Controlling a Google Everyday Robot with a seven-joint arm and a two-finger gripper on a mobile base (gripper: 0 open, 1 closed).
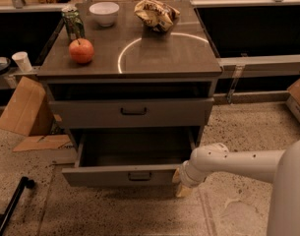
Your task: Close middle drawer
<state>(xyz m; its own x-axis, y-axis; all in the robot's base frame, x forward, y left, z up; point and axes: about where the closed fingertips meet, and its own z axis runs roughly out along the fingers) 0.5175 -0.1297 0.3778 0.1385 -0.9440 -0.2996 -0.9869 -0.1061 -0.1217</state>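
The middle drawer (pixel 105 177) was seen pulled well out of the cabinet (pixel 199 132), below the taller drawer (pixel 90 114), which was pushed in. The gripper (pixel 181 183) was held low at the right end of the open front, touching it or just beside it. The jaws were apart. An apple (pixel 81 50), can (pixel 72 22), bowl (pixel 104 13) and crumpled bag (pixel 157 14) were set on the worktop (pixel 164 58).
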